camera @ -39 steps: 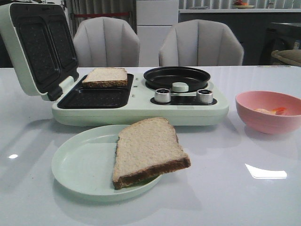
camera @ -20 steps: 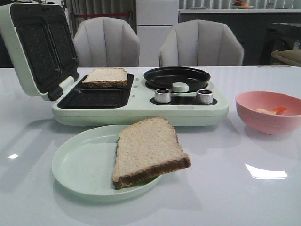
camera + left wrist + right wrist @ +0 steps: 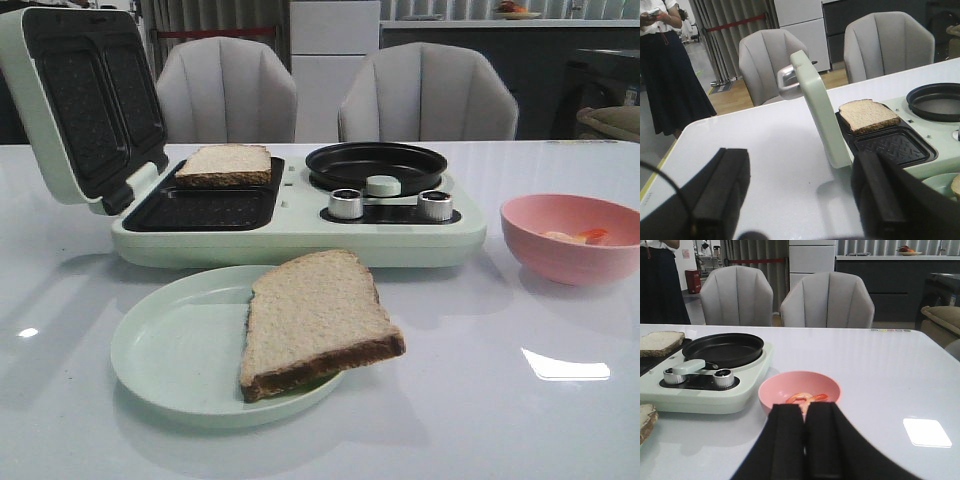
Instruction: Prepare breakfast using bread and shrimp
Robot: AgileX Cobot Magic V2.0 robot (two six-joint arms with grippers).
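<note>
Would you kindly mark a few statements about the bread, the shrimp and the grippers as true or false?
1. One bread slice lies on the open grill's far plate. True.
2. The other slice lies wholly inside the green plate. False: it overhangs the rim.
3. The shrimp are in the black pan. False: they are in the pink bowl.
4. The left gripper is open. True.
5. The right gripper holds a shrimp. False: it is shut and empty.
</note>
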